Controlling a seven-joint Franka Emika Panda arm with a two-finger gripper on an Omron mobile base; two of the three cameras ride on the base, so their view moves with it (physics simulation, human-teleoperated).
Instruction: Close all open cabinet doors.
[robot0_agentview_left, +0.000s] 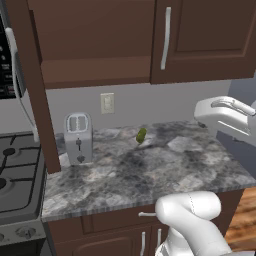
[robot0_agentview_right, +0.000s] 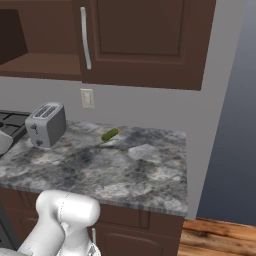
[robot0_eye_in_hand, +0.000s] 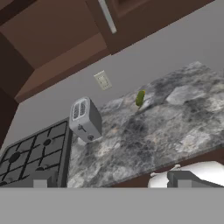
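From left: one stove (robot0_agentview_left: 15, 170), one toaster (robot0_agentview_left: 78, 137) and one pickle (robot0_agentview_left: 141, 135) line the marble counter (robot0_agentview_left: 150, 175). Above, one cabinet door (robot0_agentview_left: 35, 90) swings open; another (robot0_agentview_left: 205, 37) stays closed. The hand view shows the gripper (robot0_eye_in_hand: 109, 180) released, empty.

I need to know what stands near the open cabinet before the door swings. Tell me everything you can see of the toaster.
The toaster is a small two-slot model with a brushed silver body that looks like metal, rounded at the top. Its two slots are empty, and one narrow end carries a dark lever and a dark knob below it. It stands upright on the grey marbled counter, at the counter's stove-side end near the back wall, below the open cabinet. Only the counter touches it.
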